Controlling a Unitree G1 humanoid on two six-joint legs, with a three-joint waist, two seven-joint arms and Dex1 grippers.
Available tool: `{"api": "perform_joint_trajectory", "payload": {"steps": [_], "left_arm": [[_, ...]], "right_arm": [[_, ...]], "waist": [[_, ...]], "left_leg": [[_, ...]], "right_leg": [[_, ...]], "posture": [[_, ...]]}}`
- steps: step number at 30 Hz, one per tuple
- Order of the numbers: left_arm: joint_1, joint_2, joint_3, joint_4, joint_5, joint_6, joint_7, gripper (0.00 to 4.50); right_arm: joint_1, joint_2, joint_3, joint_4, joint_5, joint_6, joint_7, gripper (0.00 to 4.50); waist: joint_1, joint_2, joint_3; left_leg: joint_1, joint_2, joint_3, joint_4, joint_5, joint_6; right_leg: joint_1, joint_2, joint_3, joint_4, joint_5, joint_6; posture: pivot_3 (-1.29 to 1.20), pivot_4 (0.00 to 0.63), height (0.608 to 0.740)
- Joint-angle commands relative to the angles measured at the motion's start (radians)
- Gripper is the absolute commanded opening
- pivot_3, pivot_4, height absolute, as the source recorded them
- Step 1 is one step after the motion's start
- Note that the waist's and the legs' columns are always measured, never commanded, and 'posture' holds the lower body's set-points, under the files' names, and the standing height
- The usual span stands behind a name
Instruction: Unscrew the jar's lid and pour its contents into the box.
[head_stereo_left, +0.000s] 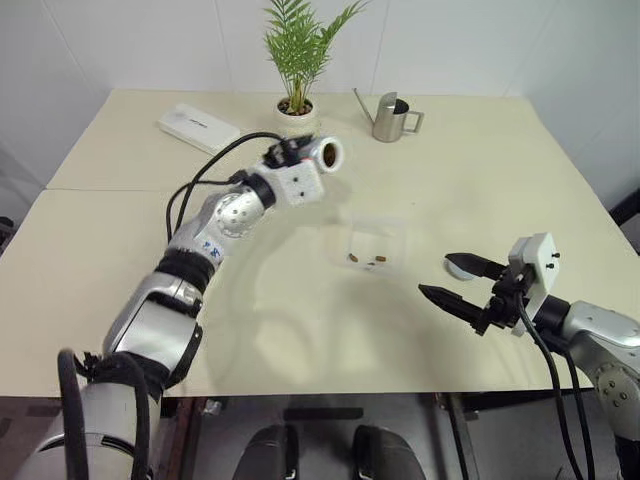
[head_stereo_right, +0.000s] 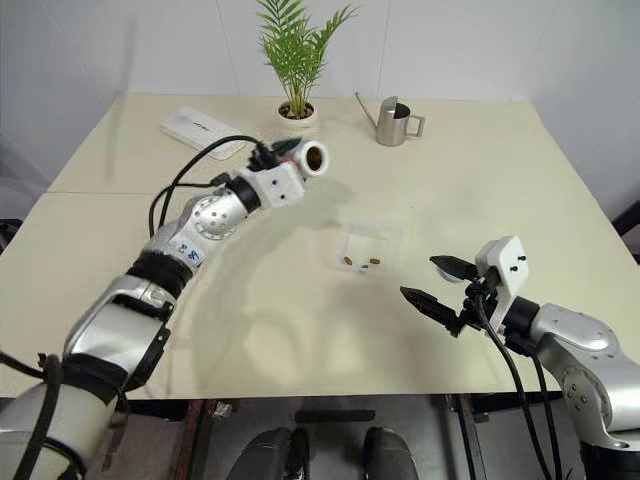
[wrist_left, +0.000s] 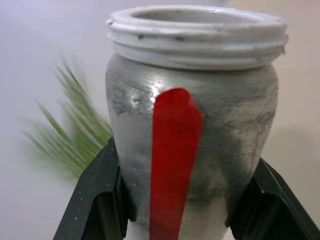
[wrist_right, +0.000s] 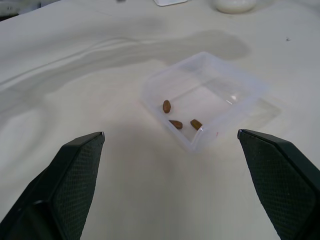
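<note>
The right end effector (head_stereo_left: 458, 279), nearest the viewer at four o'clock on the counter (head_stereo_left: 120, 300), hovers with its fingers spread wide and empty. The lid (head_stereo_left: 457, 266) lies on the counter beside it. At centre sits the box (head_stereo_left: 372, 246), with three brown pellets (wrist_right: 178, 119) in it. At eleven o'clock, the left end effector (head_stereo_left: 308, 160) is clamped on the open jar (wrist_left: 192, 135), mouth turned sideways. The pour looks complete, so righting the jar gently and setting it down clear of the box would finish well.

jar (wrist_left: 192, 140) base cut off; plant (wrist_left: 75, 140) behind blurred.
</note>
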Motion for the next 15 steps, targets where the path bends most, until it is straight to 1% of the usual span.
{"api": "perform_joint_trajectory", "payload": {"steps": [1,2,4,7,11,15], "left_arm": [[0.093,0.036,0.217,-0.22,-0.273,0.391,-0.141,1.97],[0.125,0.044,0.279,-0.272,-0.34,0.505,-0.152,1.97],[0.18,0.063,0.387,-0.35,-0.431,0.638,-0.143,1.97],[0.26,0.091,0.496,-0.422,-0.444,0.712,-0.039,1.97],[0.348,0.123,0.587,-0.431,-0.435,0.678,0.033,1.97],[0.406,0.128,0.639,-0.416,-0.437,0.638,0.06,1.97]], "right_arm": [[-0.055,-0.027,0.012,-0.001,-0.019,-0.085,0.07,4.49],[-0.067,-0.033,0.024,0.01,-0.035,-0.114,0.095,4.49],[-0.086,-0.037,0.042,0.033,-0.062,-0.162,0.13,4.49],[-0.117,-0.034,0.063,0.053,-0.068,-0.19,0.16,4.49],[-0.178,-0.015,0.099,0.079,-0.069,-0.213,0.177,4.49],[-0.238,0.004,0.129,0.109,-0.072,-0.232,0.186,4.49]], "waist": [[-0.01,0.0,0.0],[-0.019,0.0,0.0],[-0.022,-0.001,-0.001],[-0.018,-0.001,-0.001],[-0.014,-0.002,-0.001],[-0.006,-0.003,-0.002]], "left_leg": [[0.0,0.0,0.0,0.002,0.0,0.0],[0.0,0.0,0.0,0.003,0.0,0.0],[0.002,0.0,-0.001,0.003,0.0,0.001],[0.002,0.001,-0.002,0.003,0.0,0.0],[0.002,0.0,-0.002,0.003,0.0,0.0],[0.002,0.0,-0.003,0.003,0.0,0.0]], "right_leg": [[0.0,0.0,0.0,0.001,0.0,0.0],[0.001,0.0,0.001,0.002,0.0,0.0],[0.002,0.0,0.002,0.004,0.0,0.0],[0.002,0.001,0.002,0.004,0.0,0.0],[0.002,0.0,0.002,0.004,0.0,0.0],[0.003,-0.001,0.002,0.004,0.0,0.0]], "posture": [[0.0,0.15,0.74],[0.0,0.15,0.74],[0.0,0.15,0.74],[0.0,0.15,0.74],[0.0,0.15,0.74],[0.0,0.15,0.74]]}}
